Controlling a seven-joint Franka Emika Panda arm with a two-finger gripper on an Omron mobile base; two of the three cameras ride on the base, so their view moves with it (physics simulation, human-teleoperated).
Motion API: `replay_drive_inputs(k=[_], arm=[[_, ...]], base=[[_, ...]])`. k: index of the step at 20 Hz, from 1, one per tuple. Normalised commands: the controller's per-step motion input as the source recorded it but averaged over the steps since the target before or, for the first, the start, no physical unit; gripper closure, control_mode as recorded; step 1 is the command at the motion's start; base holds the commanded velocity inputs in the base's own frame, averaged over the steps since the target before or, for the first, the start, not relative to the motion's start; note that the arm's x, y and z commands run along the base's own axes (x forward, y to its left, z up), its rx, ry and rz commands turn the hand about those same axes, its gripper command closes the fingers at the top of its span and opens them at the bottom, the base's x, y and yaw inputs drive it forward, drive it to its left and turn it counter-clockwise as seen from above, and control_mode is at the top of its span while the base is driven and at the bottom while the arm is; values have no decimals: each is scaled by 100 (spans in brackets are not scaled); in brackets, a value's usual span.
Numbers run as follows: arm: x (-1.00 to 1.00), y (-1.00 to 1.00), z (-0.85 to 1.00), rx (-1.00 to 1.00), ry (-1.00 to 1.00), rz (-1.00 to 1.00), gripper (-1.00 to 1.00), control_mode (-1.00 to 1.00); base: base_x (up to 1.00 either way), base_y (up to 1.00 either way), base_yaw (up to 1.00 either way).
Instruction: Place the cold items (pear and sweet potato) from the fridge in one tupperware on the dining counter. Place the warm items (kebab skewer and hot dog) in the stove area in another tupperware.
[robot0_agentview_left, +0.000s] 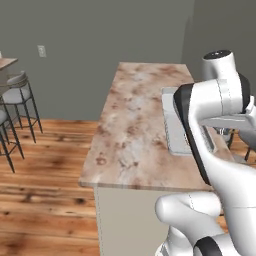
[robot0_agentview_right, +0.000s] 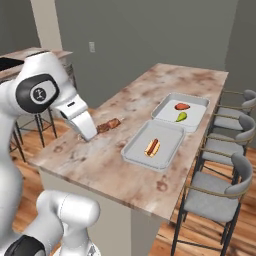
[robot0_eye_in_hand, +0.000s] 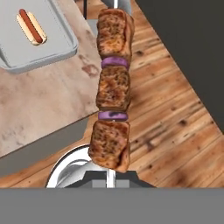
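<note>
- The gripper (robot0_agentview_right: 89, 136), left of centre in the right base view, is clamped on the kebab skewer (robot0_eye_in_hand: 112, 94), which runs up the middle of the hand view from the bottom edge.
- In the right base view the skewer (robot0_agentview_right: 109, 125) sticks out to the gripper's right, high over the counter (robot0_agentview_right: 100, 165).
- Hot dog (robot0_agentview_right: 152, 147) lies in the near tupperware (robot0_agentview_right: 135, 150), centre frame.
- Beyond it, upper right, the far tupperware (robot0_agentview_right: 197, 122) holds the sweet potato (robot0_agentview_right: 182, 106) and pear (robot0_agentview_right: 181, 117).
- Grey chairs (robot0_agentview_right: 220, 200) line the counter's right edge.
</note>
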Motion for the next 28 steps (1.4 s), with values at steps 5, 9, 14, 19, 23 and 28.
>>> replay_drive_inputs(k=[5,9,14,19,23,28], arm=[[80,-35,-29,31,3,12,100,-100],[100,-23,-56,26,3,22,100,-100],[100,-10,-60,13,0,27,100,-100],[88,-28,-67,11,0,24,100,-100],[71,-38,-53,11,0,15,100,-100],[68,-12,-46,5,0,7,100,-100]], base=[[20,-8,2],[0,0,0],[0,0,0],[0,0,0],[0,0,0],[0,0,0]])
